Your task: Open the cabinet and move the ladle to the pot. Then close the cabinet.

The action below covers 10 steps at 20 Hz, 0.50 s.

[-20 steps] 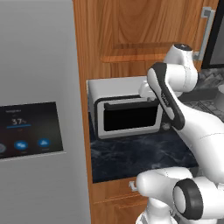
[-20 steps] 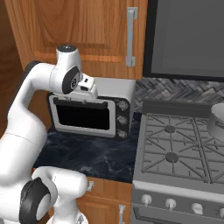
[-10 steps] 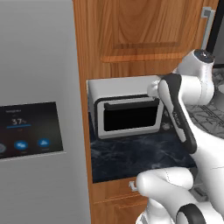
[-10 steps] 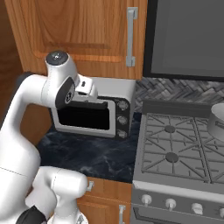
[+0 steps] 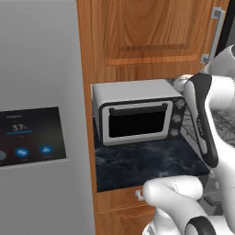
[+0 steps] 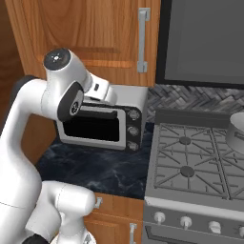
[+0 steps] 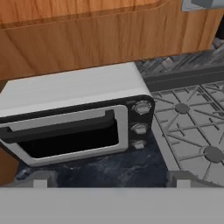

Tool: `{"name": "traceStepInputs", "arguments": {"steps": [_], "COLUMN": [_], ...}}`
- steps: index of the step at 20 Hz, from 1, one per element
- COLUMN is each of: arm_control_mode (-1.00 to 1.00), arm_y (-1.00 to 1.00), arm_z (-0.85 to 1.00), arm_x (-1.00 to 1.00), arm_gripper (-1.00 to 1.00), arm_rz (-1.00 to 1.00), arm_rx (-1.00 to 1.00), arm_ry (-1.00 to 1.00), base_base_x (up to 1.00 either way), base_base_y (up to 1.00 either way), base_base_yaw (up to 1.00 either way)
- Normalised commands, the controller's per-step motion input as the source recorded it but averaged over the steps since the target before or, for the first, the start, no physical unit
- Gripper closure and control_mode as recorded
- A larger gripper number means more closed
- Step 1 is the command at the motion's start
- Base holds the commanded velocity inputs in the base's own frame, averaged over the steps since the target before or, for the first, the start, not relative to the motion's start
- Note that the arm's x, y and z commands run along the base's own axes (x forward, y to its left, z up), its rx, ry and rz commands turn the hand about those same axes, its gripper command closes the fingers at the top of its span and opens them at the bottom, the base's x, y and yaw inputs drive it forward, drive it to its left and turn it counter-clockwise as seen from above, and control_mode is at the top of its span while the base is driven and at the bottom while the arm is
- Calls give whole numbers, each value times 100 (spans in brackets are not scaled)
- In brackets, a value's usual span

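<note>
Wooden cabinet (image 6: 90,38) shut, claw (image 7: 109,178) open above toaster oven (image 7: 74,118)

The arm (image 6: 28,143) is glossy white, made of thick rounded links. A dark grey oval cap with a small round mark sits on one joint (image 6: 70,101), and a grey disc closes the top of the link (image 6: 58,55). A dark long band (image 5: 202,124) runs along one link. The base (image 5: 179,202) is bulbous white.
</note>
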Motion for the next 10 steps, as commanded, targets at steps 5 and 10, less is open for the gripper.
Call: {"name": "traceStepInputs", "arguments": {"steps": [5, 10], "arm_control_mode": [-100, -100], "arm_y": [-62, -60], "arm_z": [54, 36], "arm_x": [-21, -5], "arm_gripper": [-100, -100], "arm_rz": [-13, -5], "arm_rx": [0, 0], "arm_ry": [-1, -5], "base_base_x": [0, 0], "base_base_y": [0, 0], "base_base_yaw": [0, 0]}}
